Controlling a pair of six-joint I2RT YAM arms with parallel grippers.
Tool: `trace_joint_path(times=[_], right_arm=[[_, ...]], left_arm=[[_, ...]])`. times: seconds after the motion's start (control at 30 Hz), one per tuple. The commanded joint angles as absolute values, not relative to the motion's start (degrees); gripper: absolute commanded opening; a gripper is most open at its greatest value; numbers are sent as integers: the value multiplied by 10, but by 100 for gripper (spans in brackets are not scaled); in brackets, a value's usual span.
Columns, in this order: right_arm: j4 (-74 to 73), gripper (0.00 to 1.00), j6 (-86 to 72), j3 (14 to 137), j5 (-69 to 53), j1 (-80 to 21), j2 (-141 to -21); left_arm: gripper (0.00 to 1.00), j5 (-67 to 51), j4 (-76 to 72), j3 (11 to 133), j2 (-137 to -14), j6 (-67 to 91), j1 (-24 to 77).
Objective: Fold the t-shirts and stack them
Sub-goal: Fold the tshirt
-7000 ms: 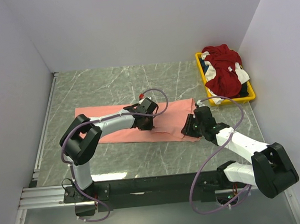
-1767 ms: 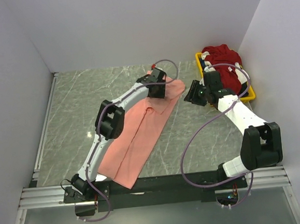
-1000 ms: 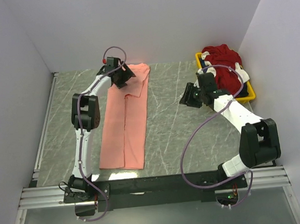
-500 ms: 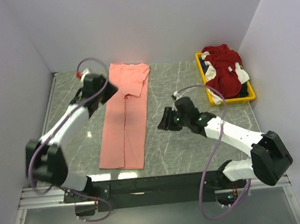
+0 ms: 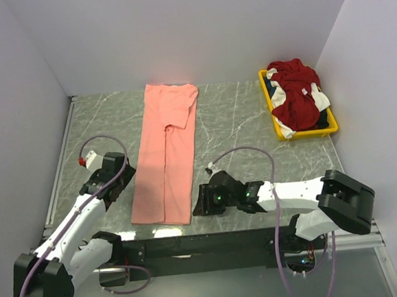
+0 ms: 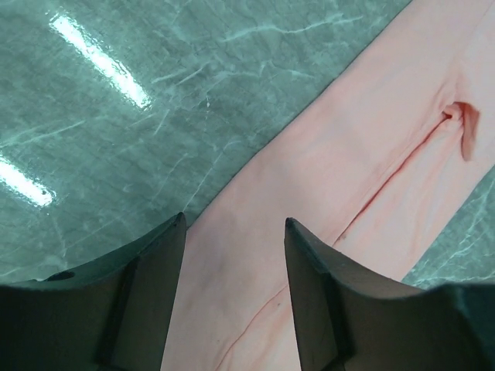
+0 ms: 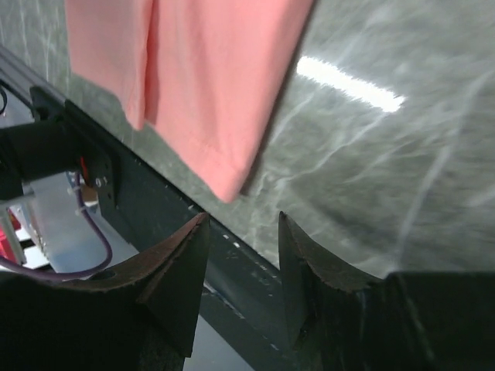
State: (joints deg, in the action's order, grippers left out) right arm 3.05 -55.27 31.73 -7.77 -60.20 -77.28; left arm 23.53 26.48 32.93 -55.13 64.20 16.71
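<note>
The salmon-pink t-shirt (image 5: 166, 151) lies flat as a long, narrow folded strip running from the back wall towards the near edge. My left gripper (image 5: 123, 180) hovers at the strip's left edge near its lower half. It is open, with only pink cloth (image 6: 348, 178) showing below the fingers (image 6: 155, 294). My right gripper (image 5: 200, 205) stands open just right of the strip's near right corner (image 7: 232, 182) and holds nothing. A dark red t-shirt with white parts (image 5: 296, 96) is heaped in the yellow tray (image 5: 307, 134), with some dark cloth (image 5: 271, 88) under it.
The black mounting rail (image 5: 213, 244) runs along the near edge, just below the right fingers (image 7: 178, 270). White walls close in the left, back and right. A metal rail (image 5: 59, 166) lines the table's left side.
The right arm has drawn back to the near end of the pink strip, and the left arm has moved left to the strip's left edge. The left jaws have opened. The pink shirt has lain still for the last second.
</note>
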Motion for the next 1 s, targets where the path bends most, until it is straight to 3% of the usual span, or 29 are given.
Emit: trace_joint_path(times=[0.0,0.57,0.67,0.77,0.97], right_arm=[[104,48,-603,312,-55,-633,-802],[137,42,-650,335,-16,-683,-910],[147,34,-649,338,-14,-683,-926],[130,16,-643,342,-8,-681,-935],[113,1,-626,263,-1,-631,-859]], left_arm=[[60,264,267,316,-524,664,169],[59,222,245,291,-493,642,169],[59,208,236,288,-490,634,170],[57,182,215,284,-490,619,170],[57,128,174,281,-510,599,192]])
